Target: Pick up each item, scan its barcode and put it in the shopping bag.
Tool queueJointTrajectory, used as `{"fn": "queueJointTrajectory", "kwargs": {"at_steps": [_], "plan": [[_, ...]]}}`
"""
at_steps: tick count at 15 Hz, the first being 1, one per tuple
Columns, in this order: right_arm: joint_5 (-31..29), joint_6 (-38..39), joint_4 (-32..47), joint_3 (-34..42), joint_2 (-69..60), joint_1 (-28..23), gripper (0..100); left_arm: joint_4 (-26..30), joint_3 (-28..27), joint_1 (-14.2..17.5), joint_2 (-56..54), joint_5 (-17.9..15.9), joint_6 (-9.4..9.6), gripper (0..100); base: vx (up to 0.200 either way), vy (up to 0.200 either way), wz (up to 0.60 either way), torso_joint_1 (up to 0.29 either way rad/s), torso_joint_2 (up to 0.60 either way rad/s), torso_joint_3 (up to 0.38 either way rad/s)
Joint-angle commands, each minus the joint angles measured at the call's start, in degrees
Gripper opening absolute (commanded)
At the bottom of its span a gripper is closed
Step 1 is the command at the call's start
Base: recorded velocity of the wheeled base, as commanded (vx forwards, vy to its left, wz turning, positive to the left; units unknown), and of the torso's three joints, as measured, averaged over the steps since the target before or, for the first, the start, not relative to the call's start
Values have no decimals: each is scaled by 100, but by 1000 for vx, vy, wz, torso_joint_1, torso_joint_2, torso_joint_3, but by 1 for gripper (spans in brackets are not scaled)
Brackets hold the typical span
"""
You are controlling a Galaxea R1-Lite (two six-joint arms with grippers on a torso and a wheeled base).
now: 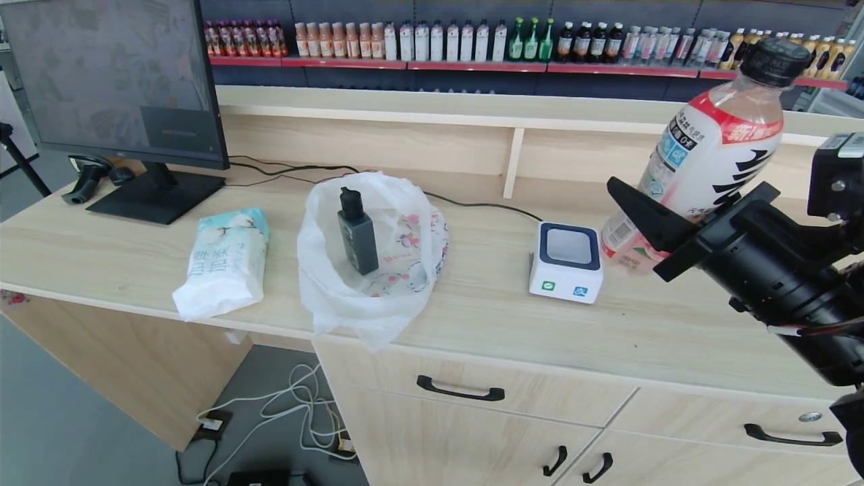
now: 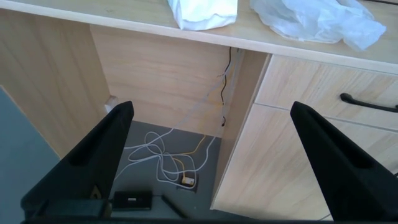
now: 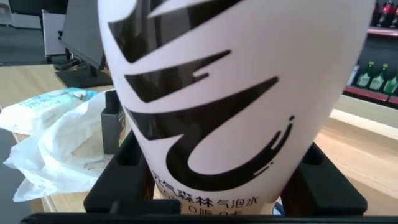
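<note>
Gripping bottle (image 1: 715, 128) in right claw (image 1: 688, 209), tilted, raised just right of scanner (image 1: 567, 260).
Left claw (image 2: 211, 109): spread, empty, low, well left of scanner.
Turn barcode toward scanner window; hold close, steady.
Shopping bag (image 1: 368, 270) left of scanner.

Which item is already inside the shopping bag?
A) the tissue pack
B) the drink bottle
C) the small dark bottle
C: the small dark bottle stands in the shopping bag; the tissue pack lies beside it, the drink bottle is in the right gripper.
</note>
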Motion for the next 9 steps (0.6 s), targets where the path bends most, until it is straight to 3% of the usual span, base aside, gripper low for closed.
{"fn": "queueJointTrajectory", "kwargs": {"at_steps": [1, 9], "plan": [[-4, -6, 23, -2, 40, -12, 0, -3, 0, 1, 0, 4, -2, 100, 0, 200, 0, 12, 2, 7], [-4, 3, 23, 68, 84, -12, 0, -3, 0, 1, 0, 4, -20, 100, 0, 200, 0, 11, 4, 1]]}}
